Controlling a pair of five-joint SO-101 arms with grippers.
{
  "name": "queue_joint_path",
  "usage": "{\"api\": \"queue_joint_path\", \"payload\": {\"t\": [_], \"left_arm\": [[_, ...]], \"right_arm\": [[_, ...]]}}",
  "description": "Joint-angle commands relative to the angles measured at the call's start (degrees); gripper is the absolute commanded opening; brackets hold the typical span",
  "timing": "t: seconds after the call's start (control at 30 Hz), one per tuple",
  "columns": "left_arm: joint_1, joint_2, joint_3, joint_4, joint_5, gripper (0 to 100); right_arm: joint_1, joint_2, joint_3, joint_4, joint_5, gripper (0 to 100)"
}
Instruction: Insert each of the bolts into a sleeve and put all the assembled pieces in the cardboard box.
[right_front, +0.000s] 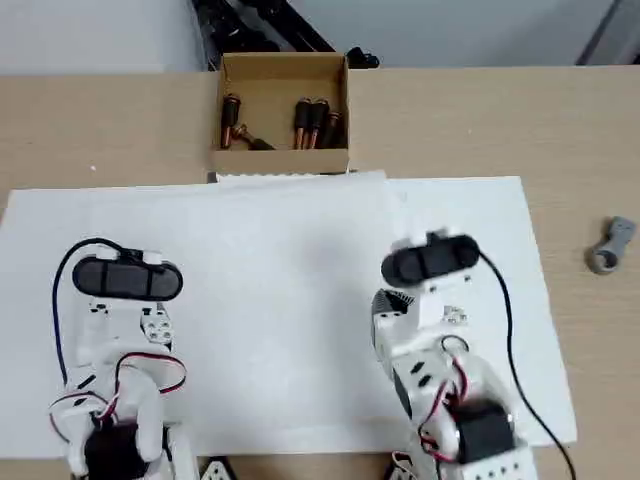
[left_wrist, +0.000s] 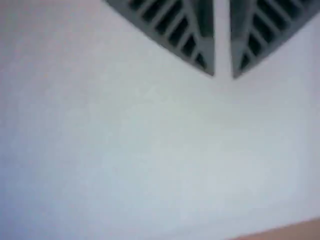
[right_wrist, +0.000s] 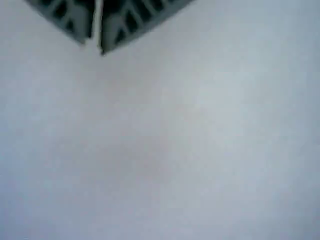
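Observation:
The cardboard box (right_front: 283, 156) stands at the far middle of the table, just past the white sheet (right_front: 290, 300). Inside it lie several copper-and-black bolt-and-sleeve pieces (right_front: 313, 124), one more near its left wall (right_front: 232, 119). Both arms are folded back at the near edge. The left gripper (left_wrist: 223, 75) hangs close over the white sheet, its grey ribbed fingers (left_wrist: 185, 35) nearly together with nothing between them. My right gripper (right_wrist: 93, 46) sits likewise low over the sheet, fingers (right_wrist: 127, 22) closed with a hairline gap and empty.
A small grey part (right_front: 610, 245) lies on the bare wooden table (right_front: 560, 120) at the far right, off the sheet. Dark equipment (right_front: 260, 25) sits behind the box. The left arm's body (right_front: 120, 350) and right arm's body (right_front: 440, 350) occupy the near corners.

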Motion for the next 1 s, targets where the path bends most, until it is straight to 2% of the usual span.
{"api": "queue_joint_path", "payload": {"t": [0.0, 0.17, 0.43, 0.97], "left_arm": [[-0.18, -0.79, 1.45, -1.67, -0.18, 1], [-0.53, -0.79, 6.73, -2.55, -0.18, 1], [-0.26, -0.79, 13.85, -2.55, -0.18, 1], [-0.18, -0.88, 14.11, -2.55, -0.53, 1]], "right_arm": [[0.31, -8.04, 7.12, -3.56, 5.8, 0.3], [0.31, -4.79, 16.62, -4.26, 11.87, 0.3], [0.31, -7.6, 18.37, -4.09, 11.78, 0.3], [0.22, -7.52, 18.37, -4.18, 12.04, 0.3]]}}
